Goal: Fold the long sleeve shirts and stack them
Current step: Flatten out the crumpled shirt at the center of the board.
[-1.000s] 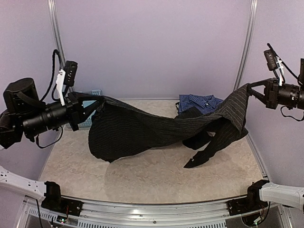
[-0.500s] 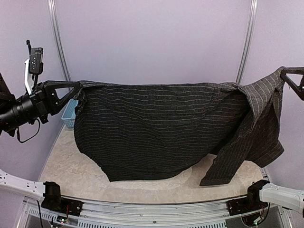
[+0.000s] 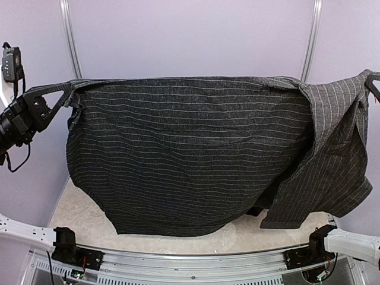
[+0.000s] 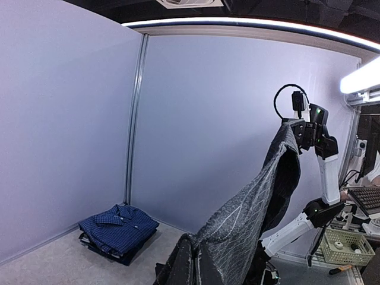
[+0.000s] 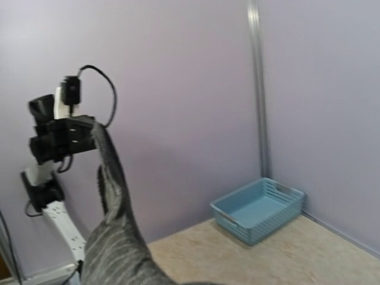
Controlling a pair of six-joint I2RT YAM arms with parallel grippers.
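Holding the black pinstriped shirt (image 3: pixel 190 154) stretched wide above the desk (image 3: pixel 77 208), left claw (image 3: pixel 65 89) and right claw (image 3: pixel 372 82) are each pinching tight on a top corner.

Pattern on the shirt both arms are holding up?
The shirt is black with pale pinstripes; top view shows it best.

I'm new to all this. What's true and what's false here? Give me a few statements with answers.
1. The left tool and right tool hold the black pinstriped shirt spread between them. True.
2. The blue checked shirt sits inside the basket. False: it lies folded on the table; the basket looks empty.
3. The left tool is open. False: it is shut on the black pinstriped shirt.
4. The basket is light blue. True.
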